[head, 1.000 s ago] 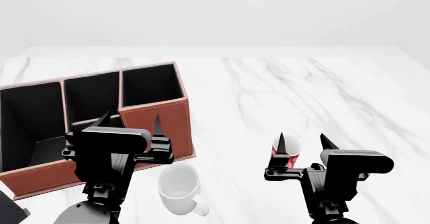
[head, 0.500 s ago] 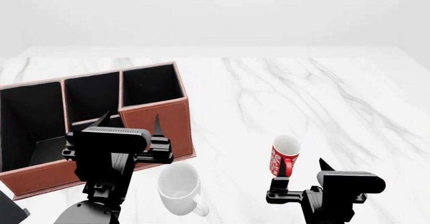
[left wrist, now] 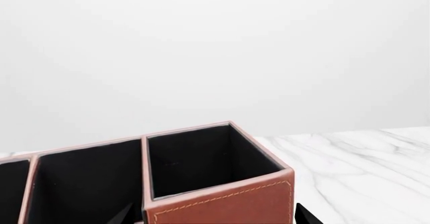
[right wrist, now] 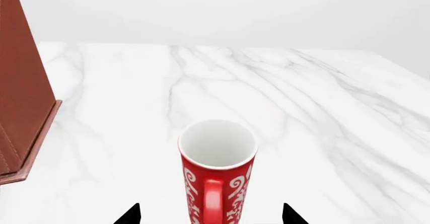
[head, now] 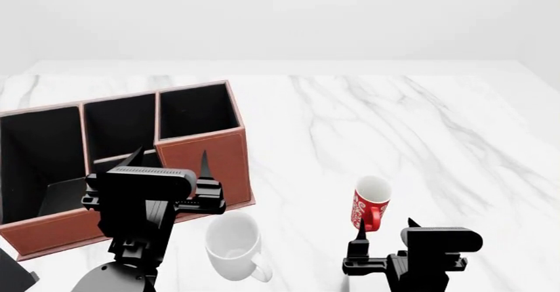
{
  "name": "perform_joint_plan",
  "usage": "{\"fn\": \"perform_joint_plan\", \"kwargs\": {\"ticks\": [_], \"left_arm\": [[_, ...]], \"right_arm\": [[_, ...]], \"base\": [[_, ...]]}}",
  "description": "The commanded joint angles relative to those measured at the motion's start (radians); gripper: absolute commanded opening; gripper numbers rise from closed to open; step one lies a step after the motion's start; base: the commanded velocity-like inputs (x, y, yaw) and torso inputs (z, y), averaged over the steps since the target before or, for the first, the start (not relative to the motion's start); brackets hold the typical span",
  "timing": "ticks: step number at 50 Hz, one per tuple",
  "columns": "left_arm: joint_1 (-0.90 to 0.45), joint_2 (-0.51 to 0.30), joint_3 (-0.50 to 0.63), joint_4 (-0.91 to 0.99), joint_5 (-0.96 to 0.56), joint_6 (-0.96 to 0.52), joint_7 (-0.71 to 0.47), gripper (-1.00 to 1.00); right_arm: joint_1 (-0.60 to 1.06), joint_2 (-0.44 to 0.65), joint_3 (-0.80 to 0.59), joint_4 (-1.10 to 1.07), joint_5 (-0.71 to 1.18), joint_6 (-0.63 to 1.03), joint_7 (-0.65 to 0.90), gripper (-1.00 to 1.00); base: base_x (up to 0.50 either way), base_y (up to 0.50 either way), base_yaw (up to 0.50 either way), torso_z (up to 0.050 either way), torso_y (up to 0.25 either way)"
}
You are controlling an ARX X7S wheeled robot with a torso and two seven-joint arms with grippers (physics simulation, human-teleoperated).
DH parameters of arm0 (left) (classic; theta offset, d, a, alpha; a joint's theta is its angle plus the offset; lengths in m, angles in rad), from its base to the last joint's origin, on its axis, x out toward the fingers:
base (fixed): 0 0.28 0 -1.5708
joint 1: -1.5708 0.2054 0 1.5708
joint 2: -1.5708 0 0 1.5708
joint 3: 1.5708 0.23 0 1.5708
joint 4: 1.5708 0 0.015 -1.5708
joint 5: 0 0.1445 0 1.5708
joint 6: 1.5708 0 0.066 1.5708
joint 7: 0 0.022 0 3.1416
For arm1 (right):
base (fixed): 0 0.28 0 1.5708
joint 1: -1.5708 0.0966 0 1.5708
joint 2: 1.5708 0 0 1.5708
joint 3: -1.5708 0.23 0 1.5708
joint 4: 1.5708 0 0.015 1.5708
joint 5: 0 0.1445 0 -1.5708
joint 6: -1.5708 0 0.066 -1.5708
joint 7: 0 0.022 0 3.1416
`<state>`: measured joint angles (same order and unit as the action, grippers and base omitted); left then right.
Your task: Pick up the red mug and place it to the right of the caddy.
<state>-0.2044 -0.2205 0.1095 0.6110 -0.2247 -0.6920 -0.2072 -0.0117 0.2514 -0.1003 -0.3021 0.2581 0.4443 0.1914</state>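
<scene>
The red mug (head: 371,203) with white pattern stands upright on the marble table, to the right of the reddish-brown caddy (head: 201,154), handle toward me. In the right wrist view the mug (right wrist: 216,158) is just ahead of my right gripper (right wrist: 211,214), which is open and empty, a fingertip showing on either side. In the head view my right gripper (head: 385,229) sits low, nearer to me than the mug. My left gripper (head: 170,157) is open and empty in front of the caddy's right compartment (left wrist: 222,204); its tips (left wrist: 213,216) straddle that front wall.
A larger white mug (head: 235,245) stands in front of the caddy, between my arms. A small black book corner (head: 13,275) shows at the lower left. The caddy's side wall (right wrist: 20,98) shows in the right wrist view. The marble table (head: 411,121) stretches back and right.
My right gripper has drawn back toward me and lower, away from the red mug, which now stands free on the table. The left arm has not moved.
</scene>
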Motion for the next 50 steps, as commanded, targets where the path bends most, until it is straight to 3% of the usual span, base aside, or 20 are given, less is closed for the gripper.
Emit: {"fn": "perform_joint_plan", "kwargs": {"ticks": [1, 17, 37, 38, 50], "left_arm": [[0.001, -0.004, 0.003, -0.006, -0.004, 0.006, -0.005, 1.0], [-0.003, -0.01, 0.008, -0.007, -0.011, 0.005, -0.013, 1.0], [-0.003, -0.016, 0.013, -0.014, -0.018, 0.012, -0.022, 1.0], [-0.002, -0.017, 0.014, -0.014, -0.018, 0.012, -0.022, 1.0], [0.003, -0.021, 0.017, -0.017, -0.022, 0.018, -0.027, 1.0]], "right_arm": [[0.019, 0.002, -0.011, 0.032, -0.002, 0.017, 0.006, 1.0], [0.164, -0.009, -0.033, 0.21, 0.009, 0.101, -0.005, 1.0], [0.218, -0.015, -0.055, 0.301, 0.013, 0.116, -0.014, 1.0], [0.217, -0.015, -0.052, 0.298, 0.013, 0.115, -0.011, -1.0], [0.213, -0.013, -0.056, 0.305, 0.015, 0.102, -0.008, -1.0]], "base": [[0.0, 0.0, 0.0, 0.0, 0.0], [0.0, 0.0, 0.0, 0.0, 0.0], [0.0, 0.0, 0.0, 0.0, 0.0], [0.0, 0.0, 0.0, 0.0, 0.0], [0.0, 0.0, 0.0, 0.0, 0.0]]}}
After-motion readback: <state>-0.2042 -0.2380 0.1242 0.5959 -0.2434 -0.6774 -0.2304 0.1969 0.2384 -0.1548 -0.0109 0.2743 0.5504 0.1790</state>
